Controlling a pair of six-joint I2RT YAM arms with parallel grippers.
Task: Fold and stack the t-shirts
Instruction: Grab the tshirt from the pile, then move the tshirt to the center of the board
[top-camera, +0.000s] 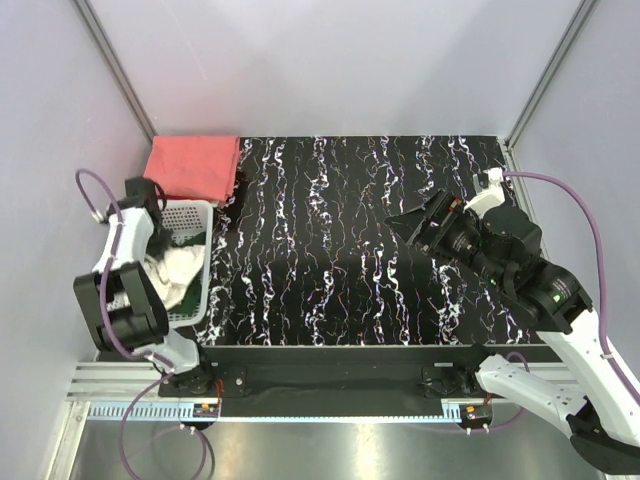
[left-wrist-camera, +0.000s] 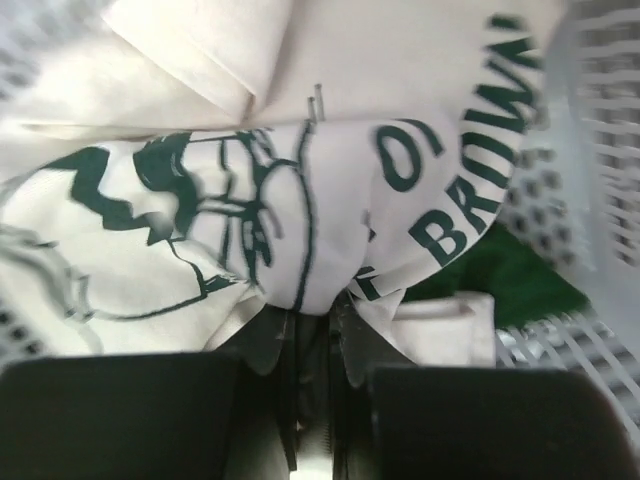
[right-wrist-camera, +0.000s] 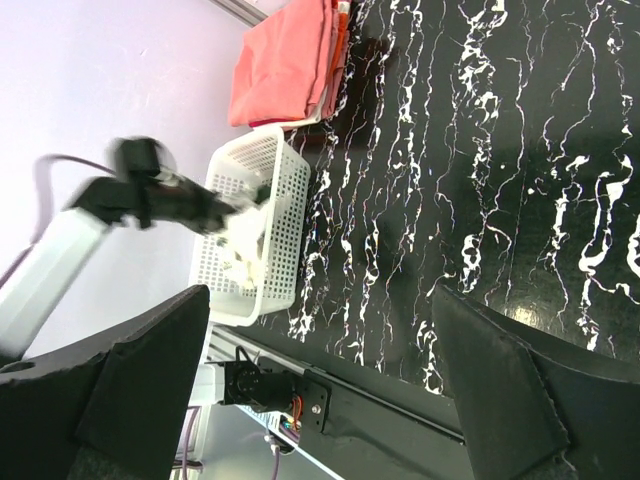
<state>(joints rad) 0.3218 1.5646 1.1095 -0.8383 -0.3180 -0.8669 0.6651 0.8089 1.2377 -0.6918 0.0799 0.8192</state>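
While my left gripper (left-wrist-camera: 318, 325) sits down in the basket (top-camera: 200, 290) at the table's left edge, its fingers are pressed nearly together, pinching a fold of the cream-white t-shirt (left-wrist-camera: 300, 190) with the green lettering. First worry: the pinch looks thin, so the cloth may slide out when I lift. Second: the shirt could snag the mesh and drag the light basket up or tip it. The salmon-red t-shirt (top-camera: 193, 165) lies folded at the far left corner, just beyond the basket, and a swinging hem might rumple it. My right gripper (right-wrist-camera: 320, 300) hangs spread wide over the right side, holding nothing.
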